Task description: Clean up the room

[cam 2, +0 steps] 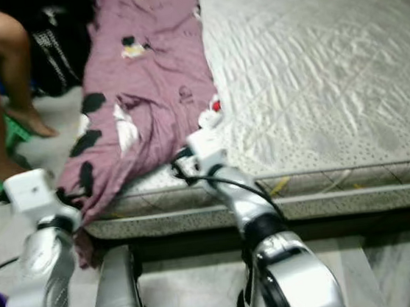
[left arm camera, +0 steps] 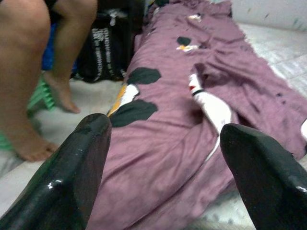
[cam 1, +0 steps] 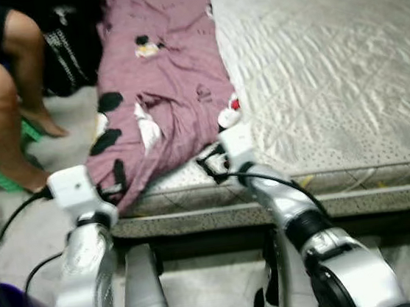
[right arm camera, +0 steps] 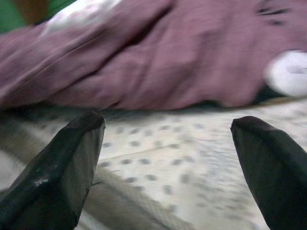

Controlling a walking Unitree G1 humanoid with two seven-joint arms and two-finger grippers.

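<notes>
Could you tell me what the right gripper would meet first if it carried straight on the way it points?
Most likely the purple blanket. The right gripper, fingers open, sits low over the mattress edge, aimed at the blanket's near fold; depth is hard to judge.

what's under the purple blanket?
The purple blanket lies along the left strip of the mattress; its near end hangs over the mattress edge. Dotted mattress fabric shows beside it. Anything beneath the folds is covered.
</notes>
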